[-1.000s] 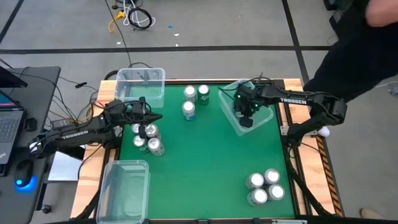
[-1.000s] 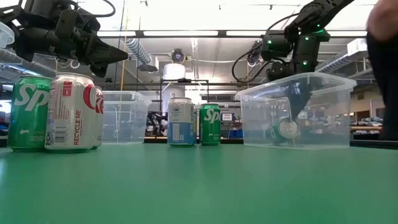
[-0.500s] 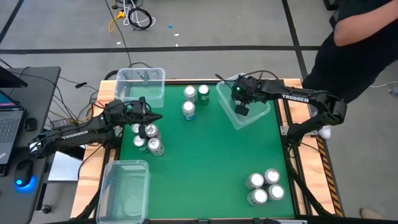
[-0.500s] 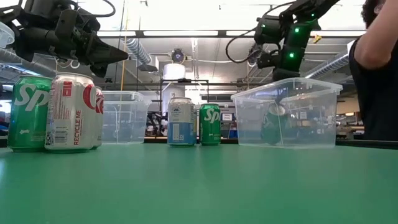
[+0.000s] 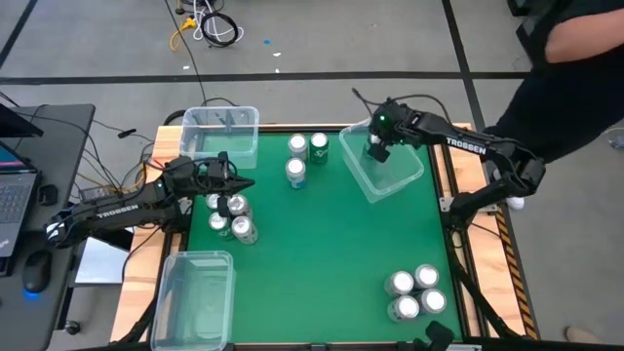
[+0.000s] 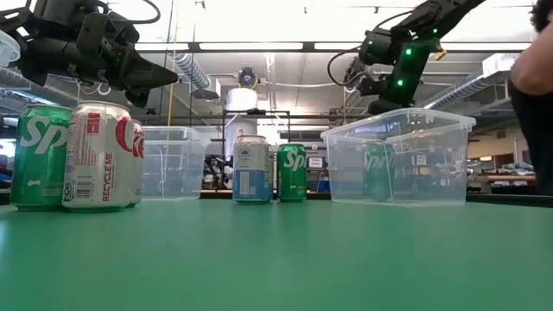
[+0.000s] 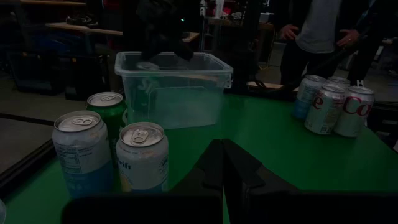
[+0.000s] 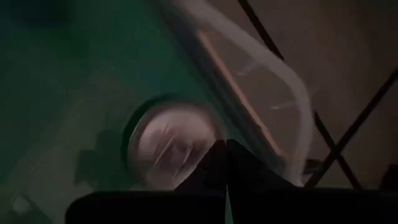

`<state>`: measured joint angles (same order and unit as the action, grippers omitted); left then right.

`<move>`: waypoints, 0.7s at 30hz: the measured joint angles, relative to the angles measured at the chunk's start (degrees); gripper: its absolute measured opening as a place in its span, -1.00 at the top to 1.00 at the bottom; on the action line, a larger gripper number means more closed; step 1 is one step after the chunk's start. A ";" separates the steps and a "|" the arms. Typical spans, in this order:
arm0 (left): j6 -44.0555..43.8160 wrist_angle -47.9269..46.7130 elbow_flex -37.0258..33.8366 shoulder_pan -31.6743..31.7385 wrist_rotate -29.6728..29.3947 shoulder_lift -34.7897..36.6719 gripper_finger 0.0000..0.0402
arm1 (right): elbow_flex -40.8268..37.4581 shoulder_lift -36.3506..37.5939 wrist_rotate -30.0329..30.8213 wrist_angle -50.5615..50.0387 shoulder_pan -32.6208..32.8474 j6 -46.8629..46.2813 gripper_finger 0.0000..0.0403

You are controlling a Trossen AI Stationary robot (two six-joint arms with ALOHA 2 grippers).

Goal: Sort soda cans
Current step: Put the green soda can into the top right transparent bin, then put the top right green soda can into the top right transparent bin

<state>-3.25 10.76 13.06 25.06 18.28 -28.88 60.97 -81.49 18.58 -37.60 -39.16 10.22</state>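
The right gripper [image 5: 376, 149], fingers pressed together and holding nothing, hangs above the tilted clear bin [image 5: 405, 178] at the table's far right corner. Directly beneath it a green can [image 6: 378, 172] stands upright inside that bin, clear of the fingers. Beside the bin, toward the table's middle, three cans [image 5: 306, 156] stand in a cluster. Farther across, the left gripper [image 5: 239, 182], also closed and empty, waits over another group of cans [image 5: 231, 215], with a second clear bin [image 5: 219, 132] just behind it. Four silver-topped cans [image 5: 415, 292] are grouped at the near right corner, well apart, and a third bin [image 5: 193, 297] sits at the near left. A person [image 5: 570, 68] stands beyond the table's right edge.
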 joint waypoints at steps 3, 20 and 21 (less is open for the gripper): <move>-0.01 0.01 0.00 0.02 0.00 0.01 1.00 | 0.00 0.00 -0.43 0.16 -1.35 -0.62 1.00; -1.44 0.04 0.00 0.02 0.00 0.00 0.95 | 19.04 0.09 -17.23 -5.80 1.05 -3.22 0.71; -1.44 0.04 0.00 0.00 -0.01 0.01 0.95 | 19.38 0.11 -19.09 -4.03 1.71 -3.22 0.66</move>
<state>-4.69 10.81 13.06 25.06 18.27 -28.86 80.35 -81.38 -0.51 -41.64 -37.46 7.01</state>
